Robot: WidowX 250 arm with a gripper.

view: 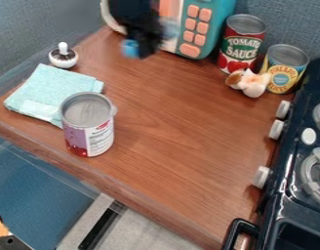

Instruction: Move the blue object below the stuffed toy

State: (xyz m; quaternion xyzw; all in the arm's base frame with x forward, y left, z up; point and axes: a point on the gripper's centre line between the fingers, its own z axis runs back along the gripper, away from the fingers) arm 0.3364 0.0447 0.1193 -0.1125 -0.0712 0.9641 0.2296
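Note:
My black gripper point(146, 46) hangs over the back of the counter, in front of the toy microwave. It is shut on the small blue object point(130, 48), which sticks out at the left side of its tips. Both look blurred, and the gripper covers part of the object. The small white and orange-brown stuffed toy point(252, 84) lies at the back right, in front of two cans.
A tomato sauce can point(242, 44) and a yellow-labelled can point(284, 68) stand behind the toy. The stove point(293, 171) lines the right side. At left are a folded cloth point(51, 90), a large can point(88, 124) and a white-knobbed object point(63, 56).

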